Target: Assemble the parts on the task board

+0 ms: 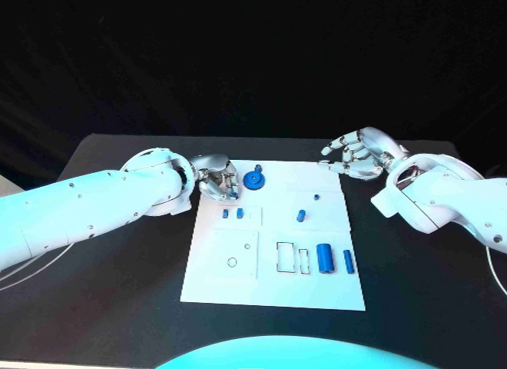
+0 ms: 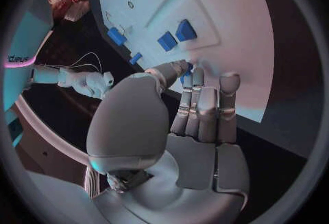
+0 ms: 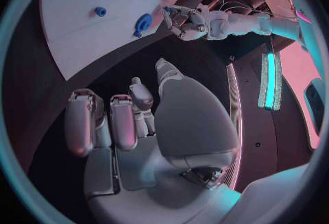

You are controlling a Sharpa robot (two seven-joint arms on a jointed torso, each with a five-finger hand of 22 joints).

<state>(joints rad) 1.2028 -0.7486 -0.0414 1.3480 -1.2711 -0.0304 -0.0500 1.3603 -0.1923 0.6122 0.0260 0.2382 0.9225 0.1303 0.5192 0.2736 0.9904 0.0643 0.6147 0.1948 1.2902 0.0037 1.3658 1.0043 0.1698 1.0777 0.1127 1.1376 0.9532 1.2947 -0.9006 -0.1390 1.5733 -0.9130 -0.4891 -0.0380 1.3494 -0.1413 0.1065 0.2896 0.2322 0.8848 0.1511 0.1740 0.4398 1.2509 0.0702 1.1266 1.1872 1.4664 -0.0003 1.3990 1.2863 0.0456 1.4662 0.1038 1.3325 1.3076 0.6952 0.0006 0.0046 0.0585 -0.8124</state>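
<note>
The white task board [image 1: 278, 288] lies in the middle of the table. A round blue part [image 1: 255, 180] sits near its far edge. My left hand [image 1: 215, 178] hovers at the board's far left edge, just left of that part, fingertips pointing toward it with a small gap and a small blue part in its grasp. The left wrist view shows the same part [image 2: 186, 68] peeking past the fingertips [image 2: 197, 77]. My right hand [image 1: 359, 154] hangs over the board's far right corner, fingers loosely curled and empty. Two small blue parts [image 1: 231, 214] stand on the left, a blue cylinder [image 1: 324, 258] on the right.
More small blue parts [image 1: 303, 214] stand mid-board, and a thin blue pin [image 1: 349, 261] lies beside the cylinder. Rectangular slots [image 1: 286, 257] and a round hole [image 1: 231, 262] mark the near half. Black table [image 1: 120, 307] surrounds the board on all sides.
</note>
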